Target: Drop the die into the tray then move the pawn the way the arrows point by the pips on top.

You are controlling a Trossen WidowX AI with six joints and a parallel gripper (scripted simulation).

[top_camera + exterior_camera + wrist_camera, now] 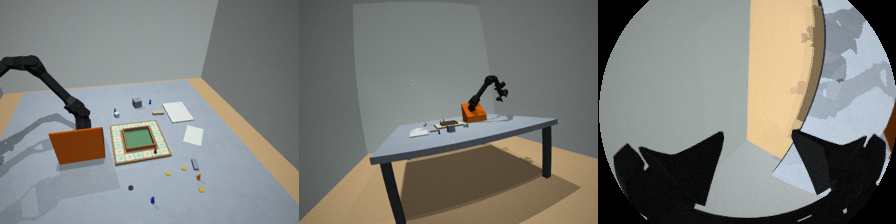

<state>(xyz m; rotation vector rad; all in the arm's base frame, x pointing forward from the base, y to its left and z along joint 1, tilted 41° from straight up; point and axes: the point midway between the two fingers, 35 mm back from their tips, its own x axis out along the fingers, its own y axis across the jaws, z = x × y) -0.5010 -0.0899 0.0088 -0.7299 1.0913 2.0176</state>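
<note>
The die (116,114) (464,126), a small whitish cube, lies on the table beyond the board's far left corner, beside a green pawn (115,109) (467,125). Its pips are too small to read. The board (138,155) (437,126) has arrowed cream and mint squares around the dice tray (141,148), which has brown walls and a green floor with nothing on it. A red pawn (155,151) stands on the near side, one square before the near right corner. My gripper (503,96) (759,134) is open and empty, high up and far from the die and board; it is outside the top view.
The orange base block (79,146) (474,115) stands left of the board. A grey cube (137,103), a blue pawn (150,101), a wooden block (157,112) and white sheets lie beyond and right. Yellow discs, a grey bar (195,164), an orange pawn (199,177) and another blue pawn are nearer.
</note>
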